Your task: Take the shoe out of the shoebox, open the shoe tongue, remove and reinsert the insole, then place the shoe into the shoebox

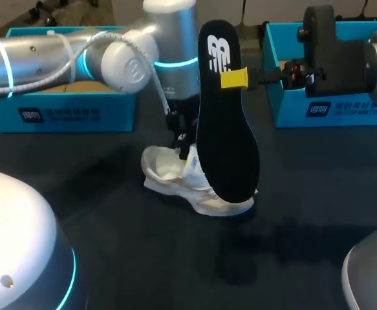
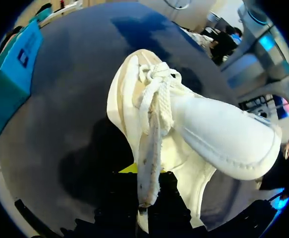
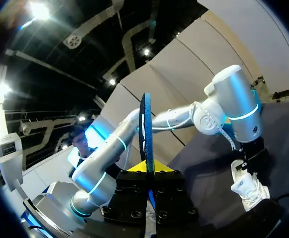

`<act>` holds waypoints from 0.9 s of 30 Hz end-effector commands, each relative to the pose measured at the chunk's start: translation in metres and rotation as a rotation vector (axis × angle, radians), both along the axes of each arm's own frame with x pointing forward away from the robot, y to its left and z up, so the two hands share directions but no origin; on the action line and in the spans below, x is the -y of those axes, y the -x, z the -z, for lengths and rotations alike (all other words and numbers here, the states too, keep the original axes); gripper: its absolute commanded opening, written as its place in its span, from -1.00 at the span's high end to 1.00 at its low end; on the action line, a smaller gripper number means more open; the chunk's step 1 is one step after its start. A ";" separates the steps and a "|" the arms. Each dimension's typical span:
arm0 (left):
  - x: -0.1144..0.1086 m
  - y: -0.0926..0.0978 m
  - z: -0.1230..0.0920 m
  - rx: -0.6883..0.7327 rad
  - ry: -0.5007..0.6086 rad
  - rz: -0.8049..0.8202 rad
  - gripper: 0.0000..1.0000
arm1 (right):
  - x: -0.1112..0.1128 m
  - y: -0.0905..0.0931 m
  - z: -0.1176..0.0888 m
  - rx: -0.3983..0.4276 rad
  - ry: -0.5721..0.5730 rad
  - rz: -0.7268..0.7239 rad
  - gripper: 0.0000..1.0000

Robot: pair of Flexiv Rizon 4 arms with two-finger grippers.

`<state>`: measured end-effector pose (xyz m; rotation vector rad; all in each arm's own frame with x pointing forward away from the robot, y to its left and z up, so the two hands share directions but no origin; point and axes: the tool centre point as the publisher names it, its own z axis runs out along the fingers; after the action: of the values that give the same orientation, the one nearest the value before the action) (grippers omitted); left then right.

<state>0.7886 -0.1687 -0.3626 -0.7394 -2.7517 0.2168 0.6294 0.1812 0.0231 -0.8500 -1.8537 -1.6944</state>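
Dark, matte table (image 1: 97, 194); at its far edge two teal cardboard boxes, left shoebox (image 1: 65, 115) and right shoebox (image 1: 343, 111). Lying mid-table: white shoe (image 1: 175, 175), soft upper, thick corded laces. Pinched, seemingly, on the frayed side edge of the shoe's opening: left gripper (image 2: 146, 186). Clamped on the black insole (image 1: 227, 142), a smooth long oval held upright over the shoe: right gripper (image 1: 232, 78).

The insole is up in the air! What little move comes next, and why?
Probably turn the shoe on the table: the right gripper holds the insole above the shoe, and the left gripper grips the side edge of the opening, to turn the shoe.
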 end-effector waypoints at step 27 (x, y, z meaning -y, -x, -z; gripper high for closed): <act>0.006 0.006 -0.033 -0.091 0.017 0.634 1.00 | -0.003 -0.001 0.001 -0.002 0.002 0.002 1.00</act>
<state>0.7826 -0.1754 -0.3306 -1.5037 -2.2901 0.1302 0.6294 0.1812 0.0231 -0.8500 -1.8538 -1.6944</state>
